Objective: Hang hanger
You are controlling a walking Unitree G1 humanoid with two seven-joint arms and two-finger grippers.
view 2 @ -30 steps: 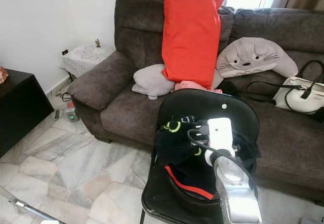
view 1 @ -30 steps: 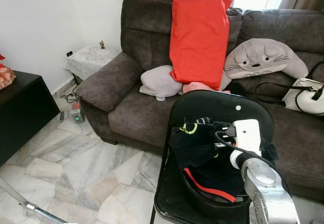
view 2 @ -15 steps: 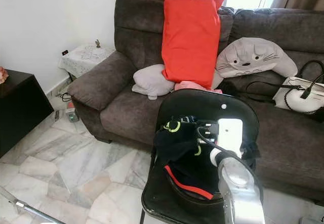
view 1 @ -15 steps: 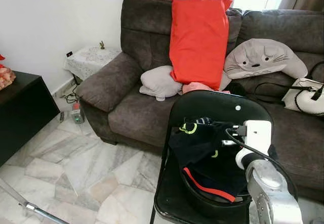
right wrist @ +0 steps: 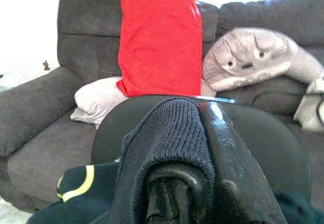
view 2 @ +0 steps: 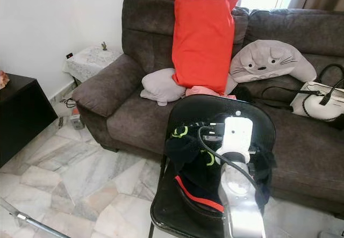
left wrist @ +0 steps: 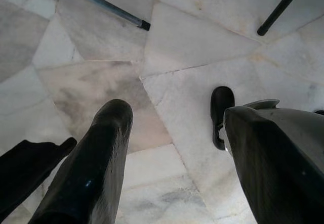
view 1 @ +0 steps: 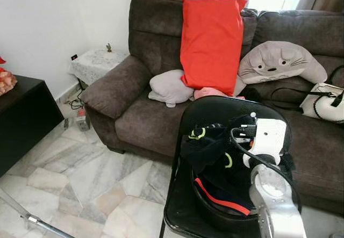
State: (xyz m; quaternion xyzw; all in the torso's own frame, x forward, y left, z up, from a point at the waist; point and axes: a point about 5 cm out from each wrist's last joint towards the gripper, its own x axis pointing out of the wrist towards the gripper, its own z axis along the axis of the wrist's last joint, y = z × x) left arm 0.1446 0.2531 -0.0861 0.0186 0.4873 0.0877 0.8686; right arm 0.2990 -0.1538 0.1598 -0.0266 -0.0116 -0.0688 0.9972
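The right gripper point(right wrist: 190, 183) is up over the black chair point(view 1: 215, 109) and its two fingers are pinched on a fold of dark knit garment point(right wrist: 162, 138), lifting it off the pile. No hanger can be made out here, so the task's thing cannot be placed; what is gripped is cloth, and the rest of that dark clothing point(view 1: 215, 157) sags below the gripper into a black basin point(view 1: 215, 214) on the seat.

By my reading the knit is light, soft and floppy: it will drape and stretch, not hold shape, and a thin pinch could slip. A thick fold at collar or shoulder looks the safest hold.

Counting: one chair, one basin, one heap of clothes with yellow-green and red trim. Beyond the gripper, one sofa point(view 1: 145, 50), one red pillow point(view 1: 209, 39), one grey character cushion point(view 1: 279, 60).

The left gripper point(left wrist: 172, 148) hangs idle over marble floor point(left wrist: 202, 32), fingers spread wide apart, holding nothing.
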